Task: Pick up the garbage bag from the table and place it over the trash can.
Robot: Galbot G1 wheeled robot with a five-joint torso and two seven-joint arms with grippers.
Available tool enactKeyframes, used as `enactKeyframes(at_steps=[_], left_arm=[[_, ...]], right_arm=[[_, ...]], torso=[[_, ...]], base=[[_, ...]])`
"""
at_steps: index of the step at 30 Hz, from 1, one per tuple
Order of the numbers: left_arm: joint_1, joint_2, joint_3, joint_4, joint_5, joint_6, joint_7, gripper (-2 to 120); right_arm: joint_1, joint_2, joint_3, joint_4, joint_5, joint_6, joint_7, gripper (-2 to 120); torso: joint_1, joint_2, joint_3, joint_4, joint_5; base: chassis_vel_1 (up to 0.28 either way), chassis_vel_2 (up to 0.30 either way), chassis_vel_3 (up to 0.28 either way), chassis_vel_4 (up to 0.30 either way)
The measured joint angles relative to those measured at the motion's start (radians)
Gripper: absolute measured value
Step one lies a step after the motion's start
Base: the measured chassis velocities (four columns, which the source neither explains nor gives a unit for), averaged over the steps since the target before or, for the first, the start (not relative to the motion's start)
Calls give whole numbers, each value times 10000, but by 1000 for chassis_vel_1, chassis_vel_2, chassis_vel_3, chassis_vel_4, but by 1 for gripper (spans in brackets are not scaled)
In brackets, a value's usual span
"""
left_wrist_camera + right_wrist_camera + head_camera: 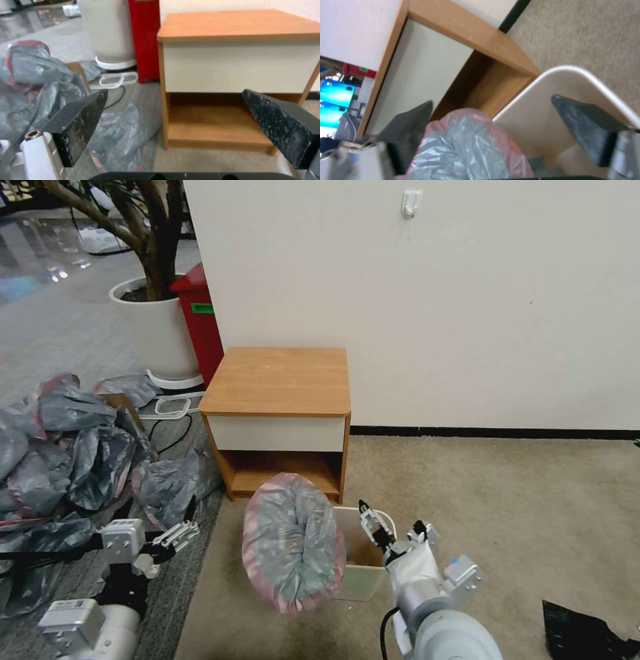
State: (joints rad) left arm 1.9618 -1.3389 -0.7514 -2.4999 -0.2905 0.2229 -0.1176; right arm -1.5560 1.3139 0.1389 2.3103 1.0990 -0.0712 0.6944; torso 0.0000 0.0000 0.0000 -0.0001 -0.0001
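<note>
Head view: garbage bag (293, 543), grey with a pink rim, is draped over the left side of the trash can (363, 570) and bulges up and out to the left; the can's right half is uncovered. The trash can sits on carpet just in front of the table (277, 380), whose top is bare. Right gripper (392, 530) hangs over the can's right rim, fingers spread wide, holding nothing. In the right wrist view its dark pads (586, 125) straddle the bag's edge and the can's inner wall, touching neither. Left gripper (175, 530) is off to the left, well above the floor near the heap of bags (73, 447), jaws wide and empty.
</note>
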Motion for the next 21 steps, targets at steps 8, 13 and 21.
enactKeyframes(at_steps=[8, 13, 21], left_arm=[[-499, 602, 586, 0, 18, 354, 189, 100], [-1158, 1167, 1124, 0, -219, 703, 332, 100], [-2693, 1826, 2878, 86, -501, 1303, 351, 100]], right_arm=[[-120, -51, 369, 129, -2, -19, -10, 100], [-326, -32, 504, 145, -41, -43, -40, 100], [-456, -35, 790, 133, -77, -62, -64, 100]], torso=[[0, 0, 0, 0, 1], [0, 0, 0, 1, 0], [0, 0, 0, -1, 3]], base=[[0, 0, 0, 0], [0, 0, 0, 0], [0, 0, 0, 0]])
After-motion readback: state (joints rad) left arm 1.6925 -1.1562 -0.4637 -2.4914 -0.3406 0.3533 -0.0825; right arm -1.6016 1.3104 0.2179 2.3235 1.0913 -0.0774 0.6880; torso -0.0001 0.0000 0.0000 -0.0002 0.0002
